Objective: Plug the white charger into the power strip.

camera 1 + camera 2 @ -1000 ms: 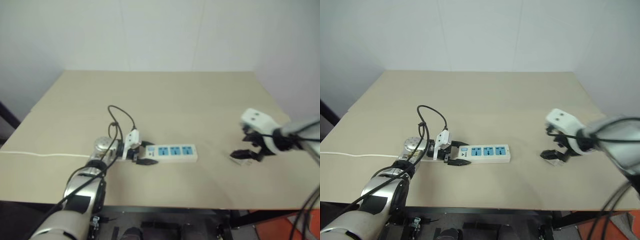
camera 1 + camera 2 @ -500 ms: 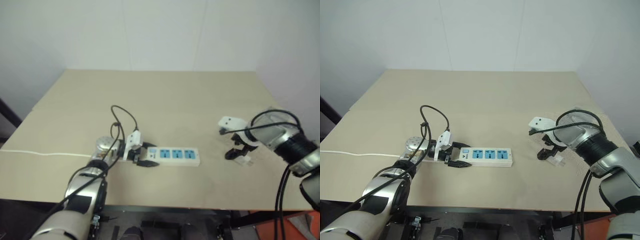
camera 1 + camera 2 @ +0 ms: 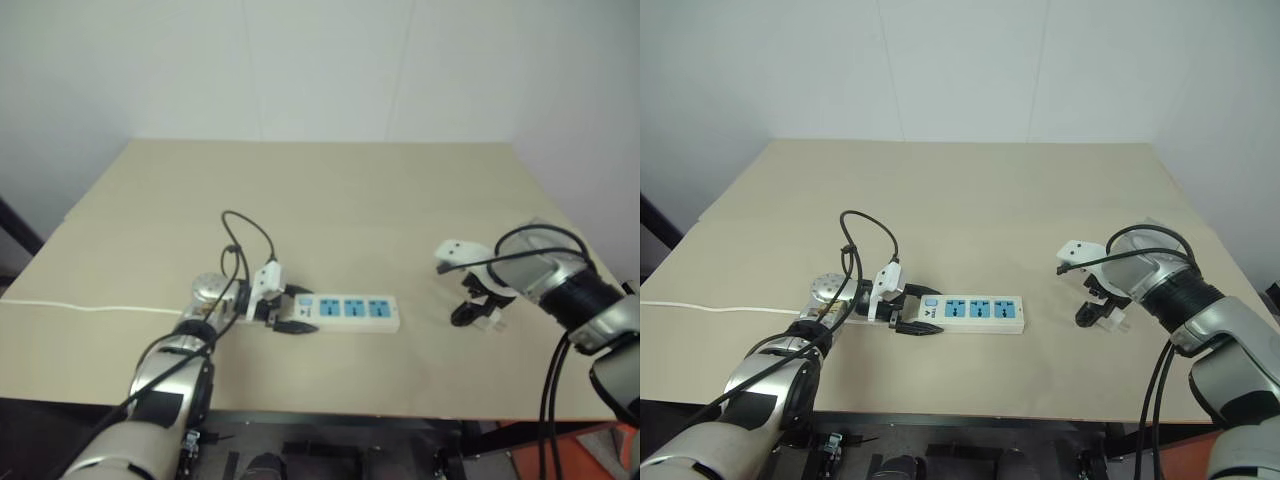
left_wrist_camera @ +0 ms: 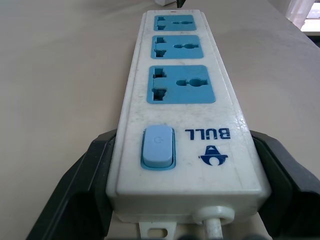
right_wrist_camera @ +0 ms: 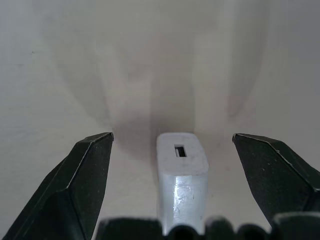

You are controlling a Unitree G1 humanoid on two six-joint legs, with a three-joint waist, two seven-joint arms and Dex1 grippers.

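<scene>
The left pincer (image 3: pixel 912 310) pinches the switch end of the power strip (image 3: pixel 975 312), which lies flat at 6 o'clock on the worktop (image 3: pixel 970 190). At 3 o'clock the right pincer (image 5: pixel 172 187) is spread wide, 1 finger on each side of the white charger (image 5: pixel 181 172). Closing off-centre could tip the charger and leave its prongs skewed for the 3 sockets.

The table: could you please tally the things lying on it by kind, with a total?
Power strip: 1
White charger: 1
Total: 2
</scene>
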